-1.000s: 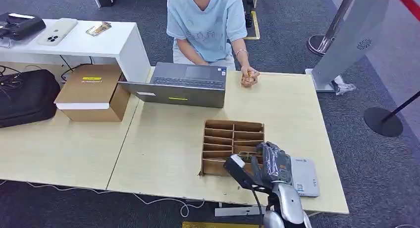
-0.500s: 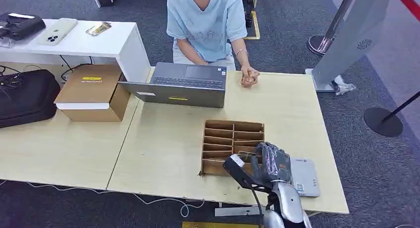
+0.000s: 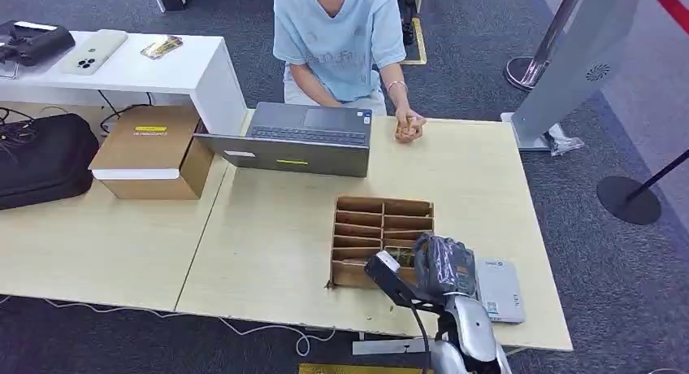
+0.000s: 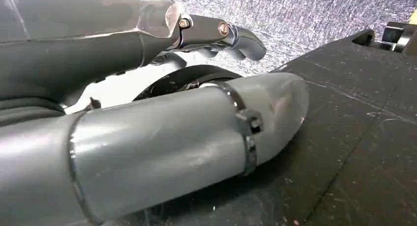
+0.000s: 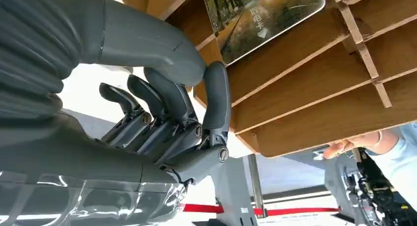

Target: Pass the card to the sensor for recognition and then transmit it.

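A cardboard divider box (image 3: pixel 380 228) stands on the light wooden table (image 3: pixel 268 236). A card with a tree-lined road picture (image 5: pixel 265 14) lies in one of its near slots. My right hand (image 3: pixel 443 268) hovers over the box's near right corner. In the right wrist view its thumb and a dark finger (image 5: pixel 216 88) come together at the card's corner; whether they pinch it I cannot tell. A flat grey-white sensor (image 3: pixel 499 289) lies on the table just right of the box. My left hand (image 4: pixel 216 34) hangs over the floor with nothing in it.
A person sits across the table, one hand (image 3: pixel 409 128) resting on its far edge beside an open laptop (image 3: pixel 301 138). A brown carton (image 3: pixel 150 150) and a black bag (image 3: pixel 41 158) lie at the left. A grey stand (image 3: pixel 569 57) rises at the back right.
My right hand has closed somewhat, staying over the box's near slots. The box, the sensor and the person have stayed put.
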`<state>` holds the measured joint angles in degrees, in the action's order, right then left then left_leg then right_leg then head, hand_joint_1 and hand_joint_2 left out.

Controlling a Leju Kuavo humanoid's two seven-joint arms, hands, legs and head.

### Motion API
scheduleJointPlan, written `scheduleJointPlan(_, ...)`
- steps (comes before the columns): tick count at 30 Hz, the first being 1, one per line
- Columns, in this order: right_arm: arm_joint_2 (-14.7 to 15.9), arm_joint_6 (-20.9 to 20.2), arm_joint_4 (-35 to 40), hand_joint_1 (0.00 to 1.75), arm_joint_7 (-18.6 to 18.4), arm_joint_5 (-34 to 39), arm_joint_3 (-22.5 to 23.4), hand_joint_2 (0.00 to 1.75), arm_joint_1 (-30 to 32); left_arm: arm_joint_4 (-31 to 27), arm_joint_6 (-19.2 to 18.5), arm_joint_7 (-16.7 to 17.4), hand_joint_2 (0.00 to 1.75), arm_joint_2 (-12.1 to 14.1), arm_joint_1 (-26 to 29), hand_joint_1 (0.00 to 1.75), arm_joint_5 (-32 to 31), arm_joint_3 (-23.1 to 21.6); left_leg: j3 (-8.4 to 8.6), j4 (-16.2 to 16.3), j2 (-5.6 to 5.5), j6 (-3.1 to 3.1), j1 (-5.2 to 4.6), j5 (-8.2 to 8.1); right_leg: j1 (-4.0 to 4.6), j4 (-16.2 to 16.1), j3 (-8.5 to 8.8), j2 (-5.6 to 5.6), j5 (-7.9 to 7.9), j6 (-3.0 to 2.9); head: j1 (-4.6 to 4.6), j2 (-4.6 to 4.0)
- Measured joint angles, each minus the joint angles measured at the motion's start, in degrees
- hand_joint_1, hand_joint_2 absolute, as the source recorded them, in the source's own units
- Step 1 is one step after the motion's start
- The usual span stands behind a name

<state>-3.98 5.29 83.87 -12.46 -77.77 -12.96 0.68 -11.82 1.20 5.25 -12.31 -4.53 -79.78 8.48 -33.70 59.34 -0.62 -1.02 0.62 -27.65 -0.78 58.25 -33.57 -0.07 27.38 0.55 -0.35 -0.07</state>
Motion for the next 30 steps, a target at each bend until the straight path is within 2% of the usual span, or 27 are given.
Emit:
scheduleJointPlan(10, 0.0, 0.1, 0.0, 1.75, 0.1, 0.2, 0.0, 1.75, 0.0, 0.0, 0.0, 0.0, 0.0, 0.0, 0.0, 0.0, 0.0, 0.0, 0.0, 0.0, 0.0, 0.0, 0.0, 0.0, 0.0, 0.0, 0.0, 0.0, 0.0, 0.0, 0.02, 0.0)
scheduleJointPlan(11, 0.0, 0.1, -0.1, 1.69, 0.1, 0.2, 0.0, 1.75, -0.1, 0.0, 0.0, 0.0, 0.0, 0.0, 0.0, 0.0, 0.0, 0.0, 0.0, 0.0, 0.0, 0.0, 0.0, 0.0, 0.0, 0.0, 0.0, 0.0, 0.0, 0.0, 0.0, 0.0)
scheduleJointPlan(12, 0.0, 0.2, -0.2, 1.54, 0.2, 0.2, 0.0, 1.75, -0.1, 0.0, 0.1, 0.0, 0.0, 0.0, 0.0, 0.0, 0.0, 0.0, 0.0, 0.0, 0.0, 0.0, 0.0, 0.0, 0.0, 0.0, 0.0, 0.0, 0.0, 0.0, 0.0, 0.0)
scheduleJointPlan(15, 0.0, 0.3, -0.2, 1.33, 0.2, 0.3, 0.0, 1.75, -0.1, 0.0, 0.2, 0.0, 0.0, 0.0, 0.1, 0.0, 0.0, 0.0, 0.0, 0.0, 0.0, 0.0, 0.0, 0.0, 0.0, 0.0, 0.0, 0.0, 0.0, 0.0, 0.02, 0.0)
scheduleJointPlan(16, 0.0, 0.5, -0.2, 0.86, 0.2, 0.3, 0.0, 1.75, -0.1, 0.0, 0.2, 0.0, 0.0, 0.0, 0.1, 0.0, 0.0, 0.0, 0.0, 0.0, 0.0, 0.0, 0.0, 0.0, 0.0, 0.0, 0.0, 0.0, 0.0, 0.0, 0.02, 0.0)
scheduleJointPlan(17, 0.0, 0.7, -0.2, 0.56, 0.2, 0.3, 0.0, 1.75, -0.1, 0.0, 0.2, 0.0, 0.0, 0.0, 0.1, 0.0, 0.0, 0.0, 0.0, 0.0, 0.0, 0.0, 0.0, 0.0, 0.0, 0.0, 0.0, 0.0, 0.0, 0.0, 0.0, 0.0)
scheduleJointPlan(18, 0.0, 0.8, -0.2, 0.51, 0.2, 0.5, 0.0, 1.75, -0.1, 0.0, 0.2, 0.0, 0.0, 0.0, 0.1, 0.0, 0.0, 0.0, 0.0, 0.0, 0.0, 0.0, 0.0, 0.0, 0.0, 0.0, 0.0, 0.0, 0.0, 0.0, 0.02, 0.0)
scheduleJointPlan(28, 0.4, 2.0, 1.5, 0.54, 0.0, 0.8, 0.3, 1.75, 1.6, 0.0, 0.2, 0.0, 0.0, 0.0, 0.1, 0.0, -0.2, 0.0, 0.0, 0.0, 0.0, -0.02, 0.0, -0.02, 0.0, 0.0, -0.01, 0.0, 0.01, 0.0, 0.02, 0.0)
scheduleJointPlan(30, 0.5, 2.1, 1.7, 0.59, 0.0, 0.8, 0.4, 1.75, 1.9, 0.0, 0.2, 0.0, 0.0, 0.0, 0.1, 0.0, -0.2, 0.0, 0.0, 0.0, 0.0, -0.02, 0.0, -0.01, 0.0, 0.0, -0.01, 0.01, 0.01, 0.0, 0.02, 0.0)
